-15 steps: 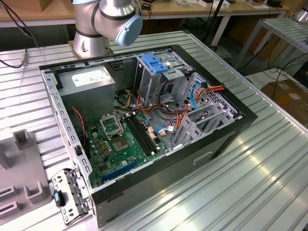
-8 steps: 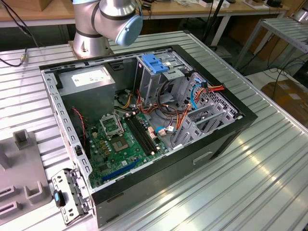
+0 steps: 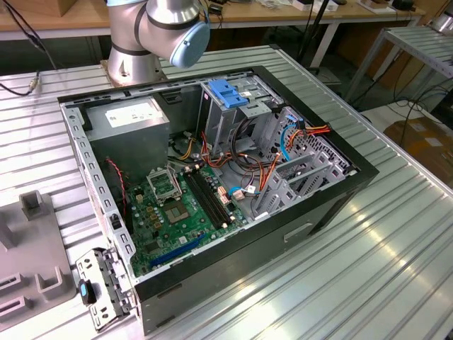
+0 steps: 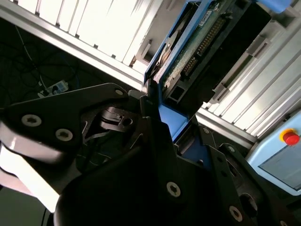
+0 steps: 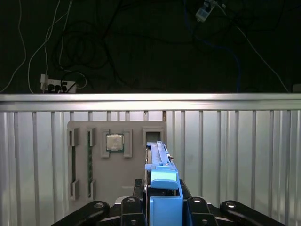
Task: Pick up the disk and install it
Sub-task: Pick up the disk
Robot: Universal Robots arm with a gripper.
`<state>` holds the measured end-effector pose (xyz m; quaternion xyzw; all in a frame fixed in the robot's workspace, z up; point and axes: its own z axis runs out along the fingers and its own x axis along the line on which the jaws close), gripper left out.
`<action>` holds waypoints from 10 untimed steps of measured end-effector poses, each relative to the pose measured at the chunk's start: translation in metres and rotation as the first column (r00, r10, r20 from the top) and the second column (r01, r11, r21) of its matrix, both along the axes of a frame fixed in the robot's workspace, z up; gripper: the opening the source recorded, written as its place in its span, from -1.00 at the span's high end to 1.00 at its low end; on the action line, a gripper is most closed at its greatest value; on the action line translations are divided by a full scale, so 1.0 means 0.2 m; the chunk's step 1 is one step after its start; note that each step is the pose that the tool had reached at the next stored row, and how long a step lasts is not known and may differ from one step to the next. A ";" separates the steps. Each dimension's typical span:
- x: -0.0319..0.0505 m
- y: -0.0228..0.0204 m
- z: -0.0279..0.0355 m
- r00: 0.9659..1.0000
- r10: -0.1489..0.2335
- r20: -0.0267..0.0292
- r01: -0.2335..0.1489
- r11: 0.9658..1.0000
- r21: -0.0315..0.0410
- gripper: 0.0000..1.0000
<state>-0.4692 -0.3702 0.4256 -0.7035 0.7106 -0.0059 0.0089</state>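
The disk sits edge-on between the fingers of the gripper, which are closed narrow on its blue rails near the end tab. In the second wrist view its circuit board faces out.

It hangs over the tray, by the slot at the tray's edge. It looks lifted clear, though I cannot tell whether its far end is free of the slot. A chip rests in a tray pocket just beside that slot.

In the exterior view the open case stands on the table to the exterior view's right of the tray. The cage, with its light-blue latch plate, is well apart from the tray.

By my reading the pick-up is made and the install is not yet begun. Installing calls for a firm hold and the disk turned to match the cage's bay. Its rails must be squared to the guides so that it slides in without catching the cables.
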 end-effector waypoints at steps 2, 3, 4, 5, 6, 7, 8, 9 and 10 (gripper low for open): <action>0.000 0.000 0.009 1.000 0.000 0.000 0.000 1.000 0.000 0.26; 0.000 0.000 0.013 1.000 0.000 0.000 0.000 1.000 0.000 0.26; 0.000 0.000 0.017 1.000 0.000 0.000 0.000 1.000 0.000 0.26; 0.000 0.000 0.021 1.000 0.000 0.000 0.000 1.000 0.000 0.26; 0.000 0.000 0.025 1.000 0.000 0.000 0.000 1.000 0.000 0.26; 0.000 0.000 0.031 1.000 0.000 0.000 0.000 1.000 0.000 0.26; 0.000 0.000 0.038 1.000 0.000 0.000 0.000 1.000 0.000 0.26; 0.000 0.000 0.042 1.000 0.000 0.000 0.000 1.000 0.000 0.26; 0.000 0.000 0.046 1.000 0.000 0.000 0.000 1.000 0.000 0.26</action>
